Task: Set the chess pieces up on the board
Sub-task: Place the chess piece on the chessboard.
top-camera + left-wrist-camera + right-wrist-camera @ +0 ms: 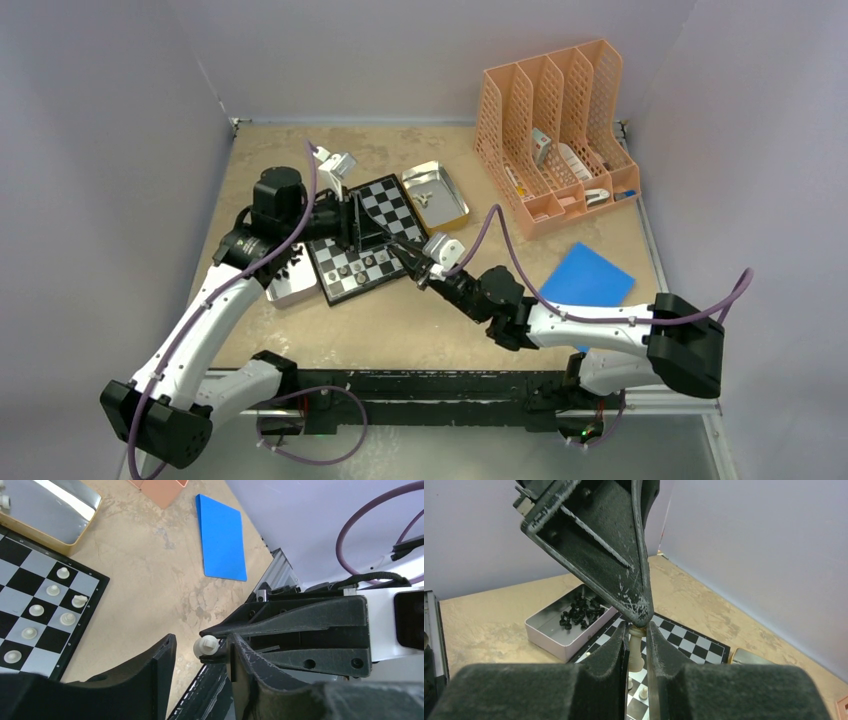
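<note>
I am in the middle of passing one pale piece (636, 647) from hand to hand, as I judge it. My right fingers (609, 660) are clamping it by the stem and holding it in the air above the side of the board (385, 205) that faces the worktop's (450, 330) right edge. My left fingers (160, 665) are standing part open on either side of its head, with a gap showing on each side in the left wrist view. Whether one tip is brushing the top I cannot tell.

The next move, I think, is asking for the left fingers to shut squarely on the head before the right ones let go. The piece is tiny and the two pairs are crowding each other at the tips, so there is little room for error. After that it needs carrying to its own square.

Several pale men (52, 590) are already standing in rows on the board, right under the handover. A dropped piece or a low finger could knock them over.

Black men (581, 611) are lying heaped in a grey tray (551, 632) against the board on the side toward the worktop's left edge. A silvery tray (440, 205) is sitting beside the board toward the far edge. An orange rack (555, 130) is occupying the far right corner, and a blue card (590, 278) is lying near the right edge. Both are well apart from the work.
</note>
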You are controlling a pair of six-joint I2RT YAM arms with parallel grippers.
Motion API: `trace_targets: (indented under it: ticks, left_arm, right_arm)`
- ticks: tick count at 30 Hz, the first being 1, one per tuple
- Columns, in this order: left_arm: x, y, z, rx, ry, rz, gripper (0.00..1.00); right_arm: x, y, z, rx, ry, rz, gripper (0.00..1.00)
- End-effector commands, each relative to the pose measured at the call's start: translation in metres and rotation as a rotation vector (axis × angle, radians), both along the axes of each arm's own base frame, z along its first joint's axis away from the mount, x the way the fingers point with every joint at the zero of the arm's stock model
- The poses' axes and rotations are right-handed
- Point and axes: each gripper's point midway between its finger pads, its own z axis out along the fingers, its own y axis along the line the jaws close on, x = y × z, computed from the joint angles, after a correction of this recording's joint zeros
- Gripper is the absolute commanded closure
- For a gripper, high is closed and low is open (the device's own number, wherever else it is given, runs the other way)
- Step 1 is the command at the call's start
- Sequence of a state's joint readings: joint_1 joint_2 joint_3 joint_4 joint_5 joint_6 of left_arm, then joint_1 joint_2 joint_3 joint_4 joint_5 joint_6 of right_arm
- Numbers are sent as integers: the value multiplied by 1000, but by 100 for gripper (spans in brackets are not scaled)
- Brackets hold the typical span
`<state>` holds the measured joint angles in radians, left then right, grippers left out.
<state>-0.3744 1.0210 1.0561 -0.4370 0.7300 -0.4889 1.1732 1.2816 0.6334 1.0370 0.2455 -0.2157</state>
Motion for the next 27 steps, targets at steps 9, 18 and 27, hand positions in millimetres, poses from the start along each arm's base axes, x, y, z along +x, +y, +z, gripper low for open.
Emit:
trace_targets:
  ticks: [9,18,27]
  left_arm:
    - [-10,-8,1,-35,-30,-92,84]
    - [-5,4,-19,58,-65,-42,100]
    - [19,26,-38,156,-55,163,100]
  right_arm:
    - [0,4,21,50,-34,-20,94]
    - [10,8,-3,23,110,-64,59]
    - [12,-23,-21,64,329,-171,4]
